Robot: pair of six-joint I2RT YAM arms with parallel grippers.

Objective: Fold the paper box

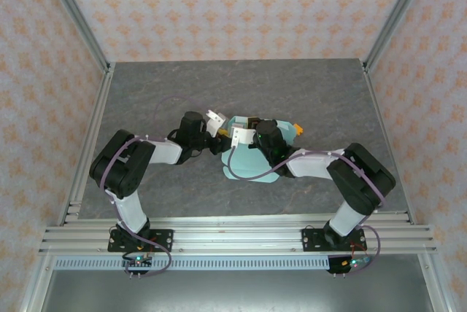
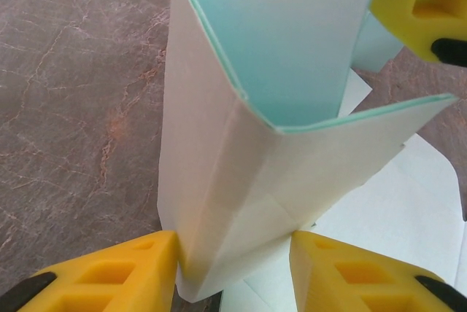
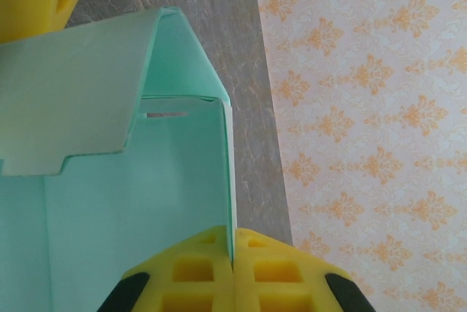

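Though thin — paper box (image 2: 241, 181), matte mint card, crisp creases.

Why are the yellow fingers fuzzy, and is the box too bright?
Left wrist view: the fingers sit close to the lens and look soft, and the paper box looks washed nearly white. Right wrist view: the wallpaper is slightly blurred.

The paper box (image 2: 219, 181) is thin, smooth matt card, crisp at the creases. The desk (image 1: 219, 86) looks like dull, veined grey stone. The left claw (image 2: 233, 261) and right claw (image 3: 233, 250) are matt yellow plastic; the frame rails (image 1: 233, 233) are brushed metal.
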